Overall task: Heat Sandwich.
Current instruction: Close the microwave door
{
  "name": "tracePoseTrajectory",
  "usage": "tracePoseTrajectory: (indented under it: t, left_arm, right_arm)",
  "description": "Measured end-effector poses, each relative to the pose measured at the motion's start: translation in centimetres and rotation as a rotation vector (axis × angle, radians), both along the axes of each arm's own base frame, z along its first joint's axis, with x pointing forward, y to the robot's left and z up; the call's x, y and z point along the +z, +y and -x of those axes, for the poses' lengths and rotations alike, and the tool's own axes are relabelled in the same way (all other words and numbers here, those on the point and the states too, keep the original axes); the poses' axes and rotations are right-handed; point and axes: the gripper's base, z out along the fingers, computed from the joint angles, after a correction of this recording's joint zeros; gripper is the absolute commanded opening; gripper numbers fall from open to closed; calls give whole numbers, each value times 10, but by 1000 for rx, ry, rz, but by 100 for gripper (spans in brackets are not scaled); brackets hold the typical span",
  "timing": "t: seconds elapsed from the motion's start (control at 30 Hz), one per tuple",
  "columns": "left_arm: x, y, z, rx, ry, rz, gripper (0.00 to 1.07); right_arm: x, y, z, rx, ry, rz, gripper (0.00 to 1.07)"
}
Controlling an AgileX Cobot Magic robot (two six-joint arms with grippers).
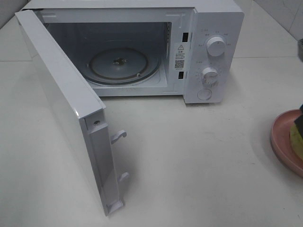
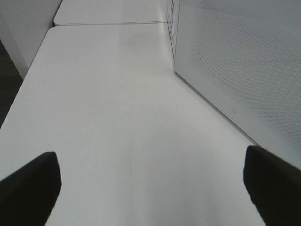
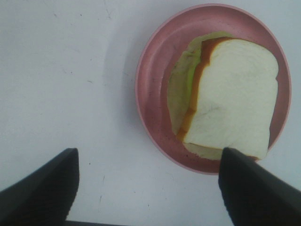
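A white microwave (image 1: 142, 47) stands open on a pale table (image 1: 199, 156), its door (image 1: 66, 109) swung fully out toward the left side of the exterior view, two latch hooks (image 1: 119, 135) projecting from the door's free edge. Inside, a round glass turntable (image 1: 125, 64) lies bare except for a small dark speck at its hub. The control panel at the microwave's right carries two dials (image 1: 216, 46) and a round button (image 1: 204, 94); the print around them is too small to read. A warning sticker (image 1: 180, 49) with a triangle symbol sits on the inner frame, its text also illegible.

At the far right edge of the exterior view, well apart from the microwave, a pink plate (image 3: 155, 80) holds the sandwich (image 3: 233, 99). It lies flat, white bread on top, a brown crust edge and pale green filling showing along one side. Its long axis runs roughly from the plate's far rim toward the right gripper (image 3: 148, 183), whose dark fingers stand wide apart just above the table, one fingertip (image 3: 249, 188) overlapping the plate's near rim in the wrist view; nothing is held.

The left gripper (image 2: 150, 183) hovers over bare table just beside the open door's perforated panel (image 2: 244, 61), its fingers spread wide and empty.
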Motion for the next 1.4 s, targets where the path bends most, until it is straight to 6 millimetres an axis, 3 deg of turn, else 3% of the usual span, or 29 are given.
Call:
tracePoseTrajectory:
  t: [0.1,0.33,0.57,0.7,0.87,1.03,1.4]
  left_arm:
    - [0,0,0,0,0,0,103]
    - [0,0,0,0,0,0,103]
    - [0,0,0,0,0,0,103]
    - [0,0,0,0,0,0,103]
    - [0,0,0,0,0,0,103]
    - [0,0,0,0,0,0,103]
    - [0,0,0,0,0,0,103]
  right_arm:
    - [9,-4,11,-3,-21,-25,76]
    - [35,-22,58,-4,-109,-91,76]
    - [47,-38,93,-4,-194,-120,76]
    - [44,-47,114,-10,-246,-143,76]
    - [25,-59,141,-6,-318,-173,76]
    - [10,-63,154,-38,-354,-192,76]
    - [6,-58,172,-62,-583,-280,76]
